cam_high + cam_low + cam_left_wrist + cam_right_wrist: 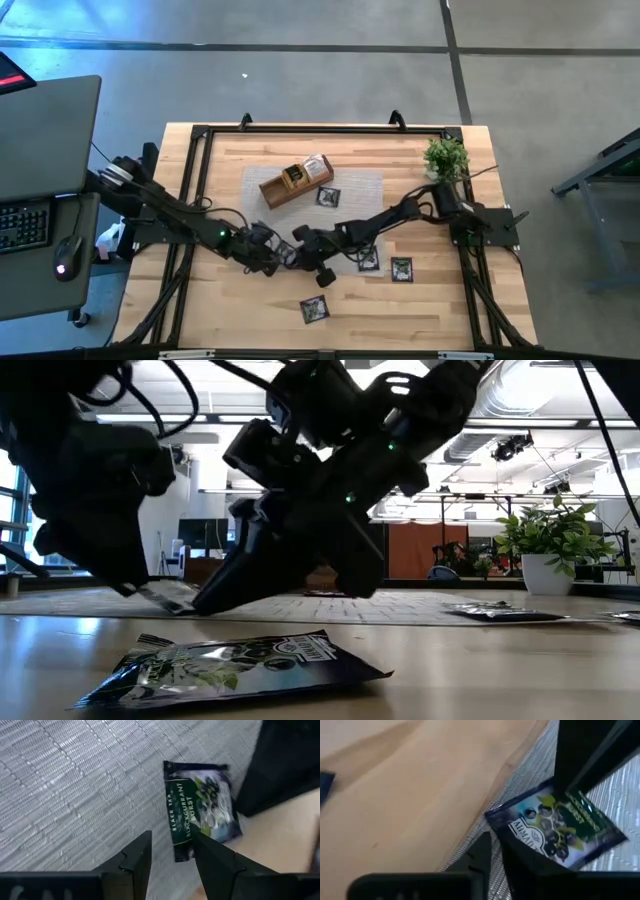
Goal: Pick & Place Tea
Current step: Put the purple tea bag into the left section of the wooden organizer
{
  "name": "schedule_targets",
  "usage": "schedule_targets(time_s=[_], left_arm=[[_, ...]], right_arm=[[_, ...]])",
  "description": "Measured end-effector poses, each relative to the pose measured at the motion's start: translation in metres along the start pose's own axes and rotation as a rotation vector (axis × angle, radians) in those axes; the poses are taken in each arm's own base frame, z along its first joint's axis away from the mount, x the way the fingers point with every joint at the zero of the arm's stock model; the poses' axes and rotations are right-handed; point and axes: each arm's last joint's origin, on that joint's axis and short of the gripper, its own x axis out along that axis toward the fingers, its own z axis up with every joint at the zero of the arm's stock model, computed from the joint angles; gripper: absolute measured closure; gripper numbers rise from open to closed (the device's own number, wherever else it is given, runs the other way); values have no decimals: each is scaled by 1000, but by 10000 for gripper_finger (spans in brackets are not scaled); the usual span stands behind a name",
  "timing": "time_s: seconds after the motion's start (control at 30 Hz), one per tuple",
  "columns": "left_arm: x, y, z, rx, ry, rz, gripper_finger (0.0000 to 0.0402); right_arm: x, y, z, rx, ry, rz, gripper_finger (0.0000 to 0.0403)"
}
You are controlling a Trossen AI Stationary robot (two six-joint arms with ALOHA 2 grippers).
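Observation:
A dark green-and-blue tea sachet (287,253) lies flat on the near edge of the grey mat (345,185), between my two grippers. My left gripper (171,837) is open and comes from the table's left. One corner of the sachet (200,805) shows in its gap. My right gripper (494,842) comes from the right with only a thin slit between its fingers, at the sachet's (555,825) other end. In the low view the sachet (165,598) shows as a thin, slightly tilted strip. The wooden tray (295,180) stands on the mat's far-left part. My left gripper has one finger (210,860) in front of the sachet's corner (181,854), slanting down from the left; I cannot tell whether it touches. My right gripper has one finger (525,857) over the sachet's edge (506,826) near a corner, slanting down from the right; I cannot tell whether it presses on it.
More sachets lie about: one by the tray (328,197), two right of the grippers (368,260) (401,269), and one near the table's front (314,309). A potted plant (446,158) stands at the far right corner. Bare wood lies near left.

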Motion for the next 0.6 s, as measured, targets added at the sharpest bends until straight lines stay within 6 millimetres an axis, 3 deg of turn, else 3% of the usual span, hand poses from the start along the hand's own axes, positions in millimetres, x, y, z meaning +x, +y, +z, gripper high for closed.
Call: schedule_targets(time_s=[0.13,0.6], left_arm=[[10,4,4,-34,-1,40,259],[17,5,14,-10,51,9,259]], right_arm=[[2,-6,-8,60,23,27,397],[2,-7,-11,74,46,27,397]])
